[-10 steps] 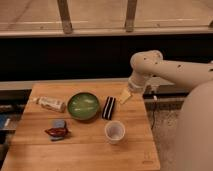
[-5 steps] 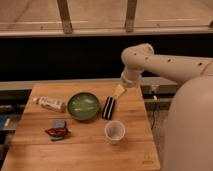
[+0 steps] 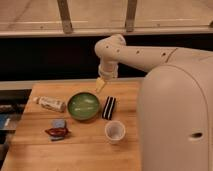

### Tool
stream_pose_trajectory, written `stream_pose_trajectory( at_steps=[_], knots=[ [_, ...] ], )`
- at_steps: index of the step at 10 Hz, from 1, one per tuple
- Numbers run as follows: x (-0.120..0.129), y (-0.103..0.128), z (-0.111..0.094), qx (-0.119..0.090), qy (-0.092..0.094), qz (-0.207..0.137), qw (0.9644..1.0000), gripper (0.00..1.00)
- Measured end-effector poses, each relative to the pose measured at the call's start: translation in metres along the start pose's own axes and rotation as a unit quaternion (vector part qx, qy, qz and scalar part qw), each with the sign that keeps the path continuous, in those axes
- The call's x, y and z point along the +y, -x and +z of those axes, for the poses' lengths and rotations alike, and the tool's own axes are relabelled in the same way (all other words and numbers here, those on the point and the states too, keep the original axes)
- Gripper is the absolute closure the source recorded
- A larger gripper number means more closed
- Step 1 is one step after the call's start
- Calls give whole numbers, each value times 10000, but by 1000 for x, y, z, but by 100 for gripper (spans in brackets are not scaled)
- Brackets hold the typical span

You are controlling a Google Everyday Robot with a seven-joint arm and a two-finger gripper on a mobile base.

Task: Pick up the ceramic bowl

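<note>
White and smooth, the robot's big body [image 3: 172, 117] filled the right side, closest of all. Beside it was the wooden table [image 3: 75, 156], light brown, with bare boards along its front edge.

A small white cup [image 3: 115, 131] stood upright on the table, near the robot's body. To the left of the cup lay a red packet [image 3: 57, 132], and a little blue-grey thing [image 3: 58, 122] was touching it just behind.

A bit further back sat the ceramic bowl [image 3: 83, 106]. It was round, shiny and green, with a darker rim, and it sat flat near the middle of the table. Nothing was holding it. A black bar [image 3: 109, 107] lay just beside the bowl on its right. A white tube [image 3: 50, 104] lay on its side, a little to the left of the bowl.

Further back again, the gripper [image 3: 101, 85] hung in the air with its yellowish tip pointing down. It was over the far part of the table, just behind the bowl's right edge, and not touching the bowl. I could not tell if it was spread apart or pressed together. The white arm [image 3: 137, 55] bent up from it and ran right to the body.

Behind the table was a dark wall [image 3: 45, 62]. Above that, two grey posts [image 3: 65, 15] stood on a pale floor.
</note>
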Motion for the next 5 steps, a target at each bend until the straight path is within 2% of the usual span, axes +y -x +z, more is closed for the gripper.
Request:
stream_pose_trajectory(
  at_steps=[1, 2, 5],
  knots=[
    [6, 13, 0, -230, 55, -285, 9993, 20],
    [12, 21, 0, -345, 98, -424, 9985, 20],
    [12, 22, 0, -364, 101, -436, 9983, 20]
  ],
)
